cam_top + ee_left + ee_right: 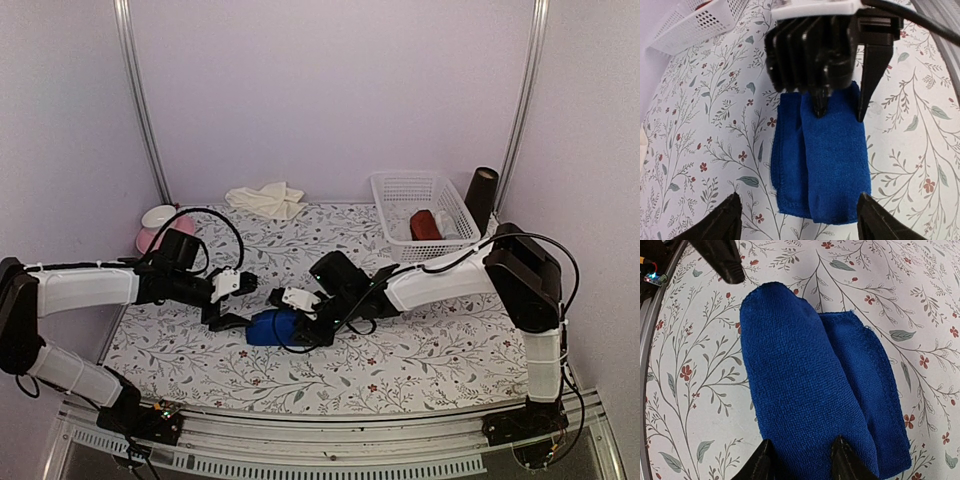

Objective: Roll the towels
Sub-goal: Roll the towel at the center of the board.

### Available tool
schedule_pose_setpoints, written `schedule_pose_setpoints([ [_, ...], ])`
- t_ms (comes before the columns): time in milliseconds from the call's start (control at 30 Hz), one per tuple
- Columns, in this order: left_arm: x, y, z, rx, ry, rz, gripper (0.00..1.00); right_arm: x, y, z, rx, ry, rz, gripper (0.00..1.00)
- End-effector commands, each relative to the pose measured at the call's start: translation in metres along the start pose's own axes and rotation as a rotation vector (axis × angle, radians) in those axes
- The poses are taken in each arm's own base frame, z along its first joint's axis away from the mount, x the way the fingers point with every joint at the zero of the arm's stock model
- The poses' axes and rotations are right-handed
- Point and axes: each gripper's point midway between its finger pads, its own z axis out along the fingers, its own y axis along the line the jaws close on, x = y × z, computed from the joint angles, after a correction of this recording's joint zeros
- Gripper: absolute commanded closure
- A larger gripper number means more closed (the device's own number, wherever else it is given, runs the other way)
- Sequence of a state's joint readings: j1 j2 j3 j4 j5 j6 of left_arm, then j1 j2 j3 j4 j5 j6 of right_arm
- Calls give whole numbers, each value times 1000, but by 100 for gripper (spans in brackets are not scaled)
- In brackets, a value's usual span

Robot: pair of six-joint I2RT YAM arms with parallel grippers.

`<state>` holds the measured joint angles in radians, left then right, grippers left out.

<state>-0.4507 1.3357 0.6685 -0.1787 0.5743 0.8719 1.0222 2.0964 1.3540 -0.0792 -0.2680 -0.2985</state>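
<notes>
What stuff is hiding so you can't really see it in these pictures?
Top view: the right jaws cover part of the blue towel.
Right wrist view: only those jaws' tips show above the bottom edge; grip unclear.
Top view: things in the basket are too small to name.

Pale lilac walls enclose a bench with a floral-print top. Silver posts rise at 11 and 1 o'clock. The light is soft and even.

Larger towel on mid table, left gripper just left of it, right gripper on its right end, smaller towel far behind (well apart), basket back right, roll inside
</notes>
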Motion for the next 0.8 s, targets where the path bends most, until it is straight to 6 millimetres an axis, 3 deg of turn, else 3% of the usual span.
schedule_pose_setpoints([
  [0, -1, -26, 3, 92, -16, 43, 21, 39, -3, 10, -23, 121, 89, 60],
  [200, 3, -46, 24, 165, 22, 54, 28, 38, -6, 10, -38, 116, 108, 60],
  [367, 2, -53, 30, 194, 23, 57, 48, 40, -9, 10, -43, 118, 131, 60],
  [600, -9, -53, 26, 177, -20, 101, 49, 41, -10, 10, -46, 119, 135, 59],
  [767, 3, -54, 34, 194, 35, 78, 51, 41, -9, 9, -47, 119, 135, 59],
])
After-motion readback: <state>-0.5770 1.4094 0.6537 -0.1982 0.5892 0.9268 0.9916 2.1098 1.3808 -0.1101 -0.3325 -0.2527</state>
